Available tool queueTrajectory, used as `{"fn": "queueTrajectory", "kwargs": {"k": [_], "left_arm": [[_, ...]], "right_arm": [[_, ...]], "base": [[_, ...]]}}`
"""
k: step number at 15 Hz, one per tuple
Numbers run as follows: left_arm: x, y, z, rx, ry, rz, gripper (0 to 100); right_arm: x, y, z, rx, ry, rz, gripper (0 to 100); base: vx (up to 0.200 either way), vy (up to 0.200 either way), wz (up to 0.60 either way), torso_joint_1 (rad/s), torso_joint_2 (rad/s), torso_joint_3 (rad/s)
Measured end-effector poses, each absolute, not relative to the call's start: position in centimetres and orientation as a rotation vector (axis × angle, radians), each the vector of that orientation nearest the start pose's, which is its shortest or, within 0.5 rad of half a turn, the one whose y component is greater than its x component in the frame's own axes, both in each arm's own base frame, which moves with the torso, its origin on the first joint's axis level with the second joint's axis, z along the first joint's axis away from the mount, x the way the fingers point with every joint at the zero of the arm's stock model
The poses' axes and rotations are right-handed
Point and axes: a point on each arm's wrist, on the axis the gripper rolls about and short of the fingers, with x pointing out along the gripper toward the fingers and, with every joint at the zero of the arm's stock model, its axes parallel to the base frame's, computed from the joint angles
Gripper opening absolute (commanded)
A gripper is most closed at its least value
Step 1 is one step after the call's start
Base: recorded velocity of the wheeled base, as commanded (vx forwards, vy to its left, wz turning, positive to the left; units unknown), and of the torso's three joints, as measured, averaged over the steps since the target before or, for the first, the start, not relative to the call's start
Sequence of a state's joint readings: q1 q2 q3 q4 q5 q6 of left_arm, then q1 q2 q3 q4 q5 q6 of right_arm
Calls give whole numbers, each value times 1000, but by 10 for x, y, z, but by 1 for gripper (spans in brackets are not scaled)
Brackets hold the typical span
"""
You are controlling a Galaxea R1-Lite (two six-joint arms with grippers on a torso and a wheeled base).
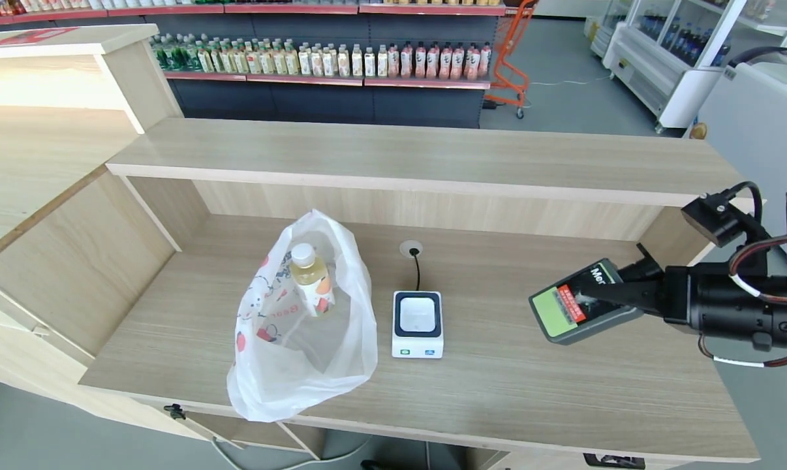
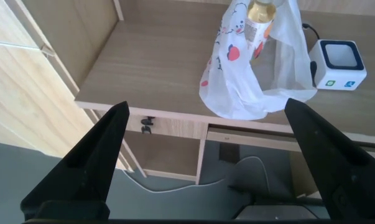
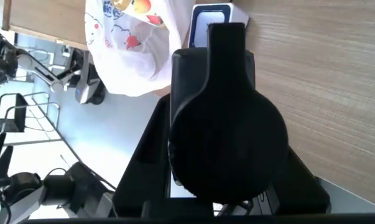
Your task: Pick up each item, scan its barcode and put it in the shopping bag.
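Note:
A white plastic shopping bag stands open on the wooden counter, left of centre, with a bottle of yellow drink upright inside it. Just to its right sits the small white barcode scanner, window facing up. My right gripper is shut on a dark grey box with a red label, held above the counter to the right of the scanner. My left gripper is open and holds nothing, out in front of the counter's front edge, with the bag and scanner beyond it.
The counter has a raised back ledge and a side wall on the left. A cable runs from the scanner to a grommet. Bare counter lies between the scanner and the box. Store shelves with bottles stand behind.

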State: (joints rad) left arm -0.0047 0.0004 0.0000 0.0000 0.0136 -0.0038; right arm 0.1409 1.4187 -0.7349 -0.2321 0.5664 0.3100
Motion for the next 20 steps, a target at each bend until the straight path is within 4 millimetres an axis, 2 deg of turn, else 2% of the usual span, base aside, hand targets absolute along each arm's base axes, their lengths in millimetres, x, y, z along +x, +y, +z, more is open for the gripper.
{"fn": "queueTrajectory", "kwargs": {"k": [3,6,11,14,20], "left_arm": [[-23,0,75,-2,0,9,100],[-23,0,75,0,0,9,100],[-23,0,75,0,1,8,100],[-23,0,75,0,0,9,100],[-23,0,75,0,0,9,100]], "right_arm": [[238,45,192,327,539,594,0],[256,52,181,301,528,608,0],[286,64,152,239,562,637,0],[298,65,135,212,589,620,0],[323,85,112,211,525,672,0]], "base": [[0,200,0,-1,1,2],[0,0,0,0,0,0],[0,0,0,0,0,0],[0,0,0,0,0,0],[0,0,0,0,0,0]]}}
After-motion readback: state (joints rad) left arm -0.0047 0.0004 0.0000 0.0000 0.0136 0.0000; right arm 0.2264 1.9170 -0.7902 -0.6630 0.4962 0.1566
